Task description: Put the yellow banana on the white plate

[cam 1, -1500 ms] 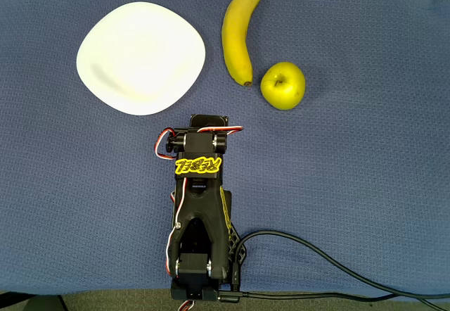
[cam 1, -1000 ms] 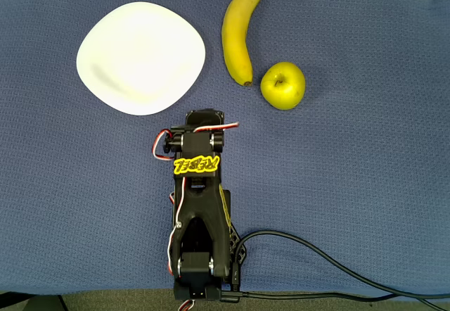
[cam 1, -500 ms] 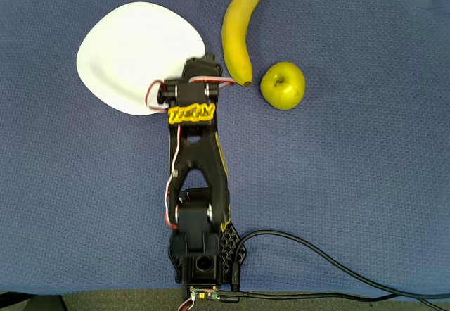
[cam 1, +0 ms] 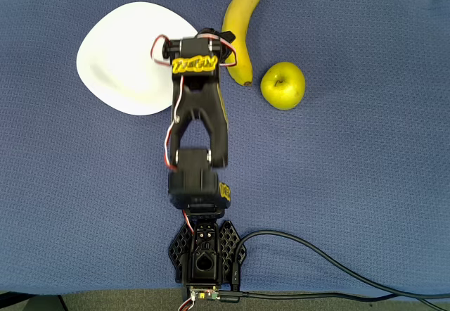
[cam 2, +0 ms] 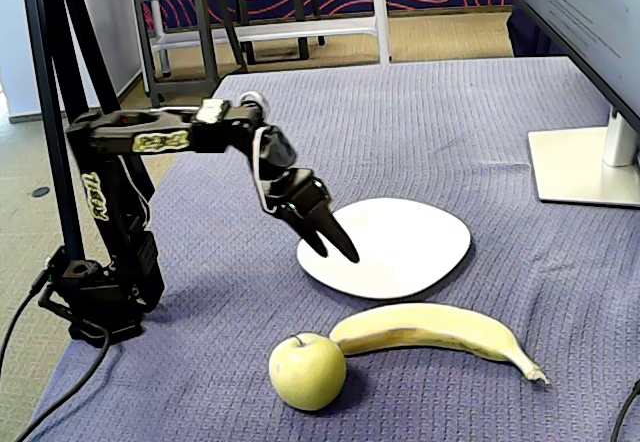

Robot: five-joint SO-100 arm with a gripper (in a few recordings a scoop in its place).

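The yellow banana (cam 1: 235, 33) (cam 2: 430, 329) lies on the blue cloth just right of the white plate (cam 1: 119, 51) (cam 2: 410, 247) in the overhead view, its dark tip toward the apple. My black arm (cam 1: 197, 107) reaches out over the plate's right edge, and its wrist covers the fingers from above. In the fixed view my gripper (cam 2: 338, 255) hangs above the plate's near-left rim, pointing down. Its jaws are slightly apart with nothing between them. It is clear of the banana.
A yellow-green apple (cam 1: 283, 85) (cam 2: 307, 370) sits next to the banana's dark tip. A monitor foot (cam 2: 585, 167) stands at the right of the table. A black cable (cam 1: 316, 258) runs from the arm's base (cam 1: 204, 258).
The arm has unfolded from its tucked pose near the base and stretched forward, carrying the gripper up over the plate's edge beside the banana. Banana, plate and apple have not moved.
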